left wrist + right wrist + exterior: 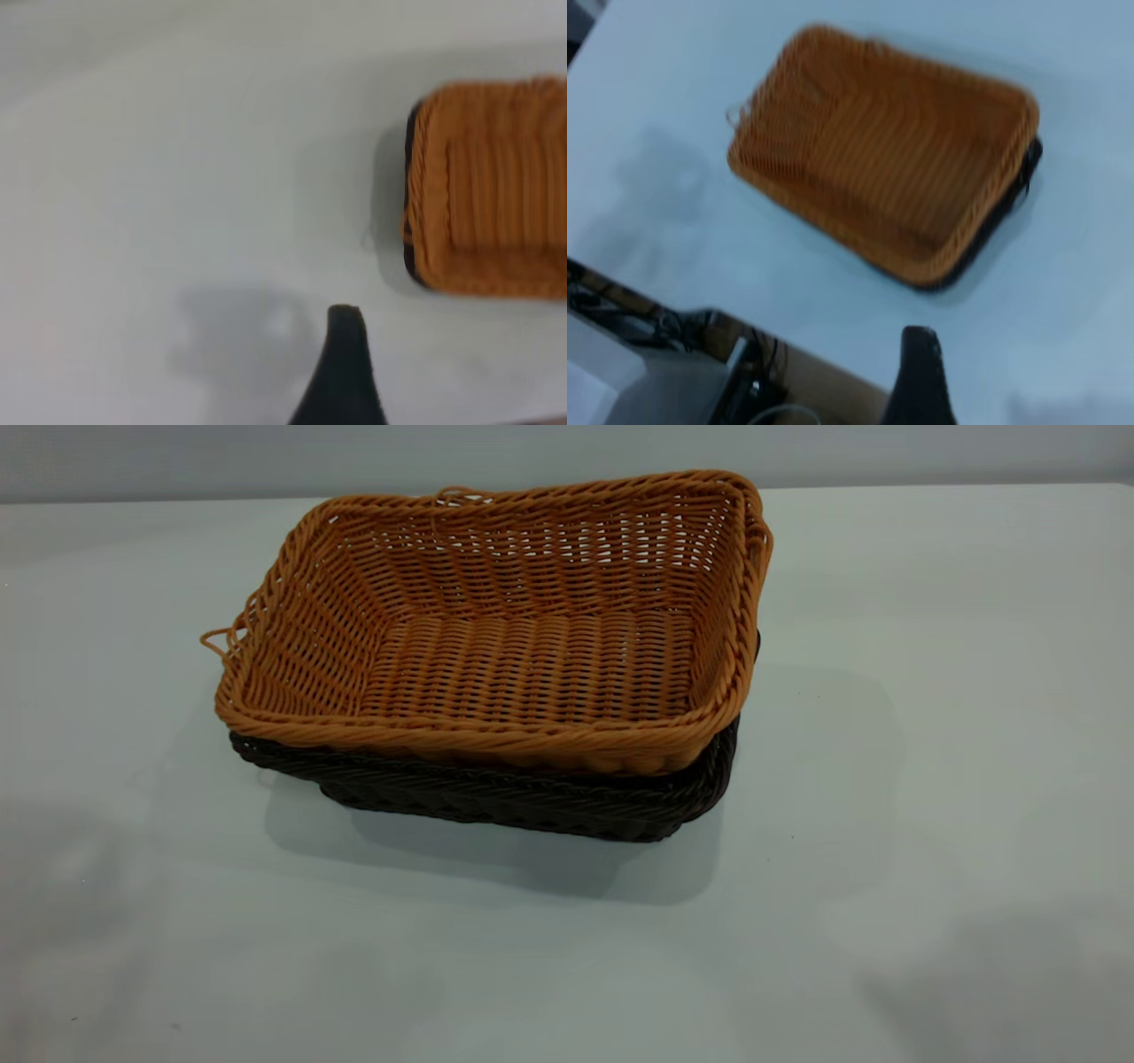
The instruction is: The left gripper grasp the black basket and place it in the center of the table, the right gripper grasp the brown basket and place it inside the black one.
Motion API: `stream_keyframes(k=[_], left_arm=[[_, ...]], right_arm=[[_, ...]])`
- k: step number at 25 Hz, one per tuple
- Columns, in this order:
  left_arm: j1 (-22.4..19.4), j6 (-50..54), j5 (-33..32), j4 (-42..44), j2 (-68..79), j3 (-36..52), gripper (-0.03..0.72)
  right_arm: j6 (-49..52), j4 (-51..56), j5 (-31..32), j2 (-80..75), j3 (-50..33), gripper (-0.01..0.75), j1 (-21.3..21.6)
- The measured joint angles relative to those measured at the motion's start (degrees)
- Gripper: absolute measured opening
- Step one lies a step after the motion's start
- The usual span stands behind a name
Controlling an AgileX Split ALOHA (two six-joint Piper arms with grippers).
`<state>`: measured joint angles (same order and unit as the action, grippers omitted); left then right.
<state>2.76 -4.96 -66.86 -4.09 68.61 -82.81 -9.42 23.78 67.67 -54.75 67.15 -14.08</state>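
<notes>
woven wicker brown basket (532,664), darker wicker black basket (532,802), matt, seemingly smooth table (930,779)

Even, soft light; the black basket (532,802) casts a diffuse shadow toward the camera. Both wrist views are motion-blurred.

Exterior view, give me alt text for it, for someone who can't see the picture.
An orange-tan brown basket sits nested inside a black basket on a pale grey table. The brown one rides high and slightly askew, so only the black rim and lower wall show beneath it. The brown basket is empty, and no gripper appears in this view.
</notes>
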Motion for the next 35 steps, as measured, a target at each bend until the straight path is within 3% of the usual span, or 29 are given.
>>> stream_keyframes(k=[7, 13, 25, 35], left_arm=[[0.0, 1.4, 0.0, -0.9, -17.9, 18.6, 0.564], [0.0, 1.4, 0.0, -0.9, -34.7, 31.5, 0.564], [0.0, -1.4, 0.0, -0.9, -60.0, 48.6, 0.564], [0.0, -2.1, 0.3, -1.1, -66.3, 52.7, 0.564]], right_arm=[[-0.1, -0.1, -3.1, 19.0, -20.6, 0.511, 0.0], [-0.2, -3.5, 0.1, 32.7, -31.6, 0.511, 0.0], [-0.9, -11.1, -1.0, 50.1, -39.3, 0.511, 0.0], [-1.7, -11.2, -1.4, 55.0, -40.0, 0.511, 0.0]])
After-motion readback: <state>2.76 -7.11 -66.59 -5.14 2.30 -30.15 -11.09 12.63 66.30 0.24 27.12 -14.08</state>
